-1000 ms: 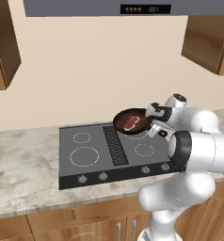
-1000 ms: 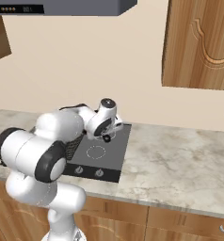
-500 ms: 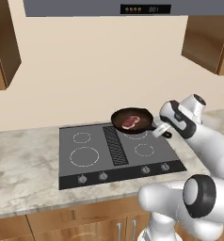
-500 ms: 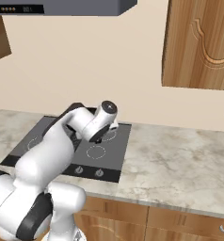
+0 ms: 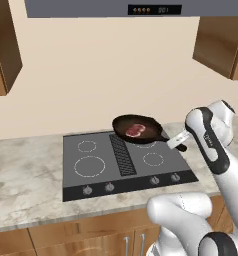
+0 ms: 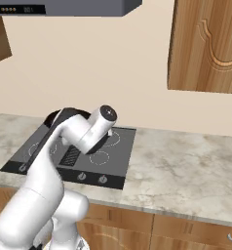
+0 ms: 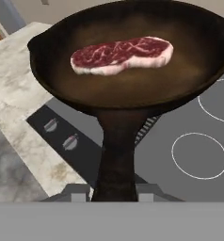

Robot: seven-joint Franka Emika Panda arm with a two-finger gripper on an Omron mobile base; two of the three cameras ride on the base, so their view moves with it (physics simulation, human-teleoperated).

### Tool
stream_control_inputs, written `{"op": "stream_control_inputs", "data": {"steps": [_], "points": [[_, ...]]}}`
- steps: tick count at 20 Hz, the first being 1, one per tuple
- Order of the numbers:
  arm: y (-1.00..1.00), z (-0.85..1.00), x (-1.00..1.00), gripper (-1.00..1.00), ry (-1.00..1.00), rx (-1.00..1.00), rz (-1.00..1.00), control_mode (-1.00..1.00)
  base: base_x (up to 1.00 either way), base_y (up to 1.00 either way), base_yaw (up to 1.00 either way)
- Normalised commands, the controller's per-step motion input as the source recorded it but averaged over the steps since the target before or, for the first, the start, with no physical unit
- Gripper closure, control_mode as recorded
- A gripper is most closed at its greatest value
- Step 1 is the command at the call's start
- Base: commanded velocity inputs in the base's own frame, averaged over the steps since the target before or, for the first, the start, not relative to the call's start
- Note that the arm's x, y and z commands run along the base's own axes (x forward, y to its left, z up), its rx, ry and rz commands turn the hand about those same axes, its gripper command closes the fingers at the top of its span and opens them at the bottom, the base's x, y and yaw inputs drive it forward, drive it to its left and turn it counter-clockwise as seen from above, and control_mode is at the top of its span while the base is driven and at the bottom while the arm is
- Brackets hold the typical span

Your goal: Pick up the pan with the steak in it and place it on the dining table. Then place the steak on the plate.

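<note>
Your two-finger gripper [image 7: 113,192] is clamped on the long handle of the round black frying pan [image 5: 139,129], raised above the dark glass cooktop [image 5: 126,163]; the red-pink steak [image 7: 122,54] lies near the middle inside.

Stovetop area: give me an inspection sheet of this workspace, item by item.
Surface: beige-grey marbled stone counter holding a dark grey flat cooktop with ring markings and front knobs.
Job's things: round black frying pan with a long straight handle, raised above the cooktop; flat red-pink raw steak with a whitish fat edge lies inside it.
Clutter: nothing seen.
End effector: end effector shut on the pan's handle end.
Cables: nothing seen.
Surroundings: grey range hood overhead, brown wooden wall cabinets, wooden base cabinets, beige wall.
</note>
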Motion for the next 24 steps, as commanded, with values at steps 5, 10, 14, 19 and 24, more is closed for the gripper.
{"op": "stream_control_inputs", "data": {"steps": [5, 10, 14, 19, 24], "points": [[0.47, 0.37, -0.84, 1.00, 0.05, 0.01, 0.08, -1.00, 0.00, 0.00, 0.00], [0.41, 0.35, -0.87, 1.00, 0.04, 0.02, 0.09, -1.00, 0.00, 0.00, 0.00], [0.32, 0.32, -0.91, 1.00, 0.02, 0.03, 0.09, -1.00, 0.00, 0.00, 0.00], [0.14, 0.53, -0.83, 1.00, -0.02, 0.06, 0.10, -1.00, 0.00, 0.00, 0.00], [-0.01, 0.23, -0.30, 1.00, -0.05, 0.03, 0.04, -1.00, 0.00, 0.00, 0.00]]}}
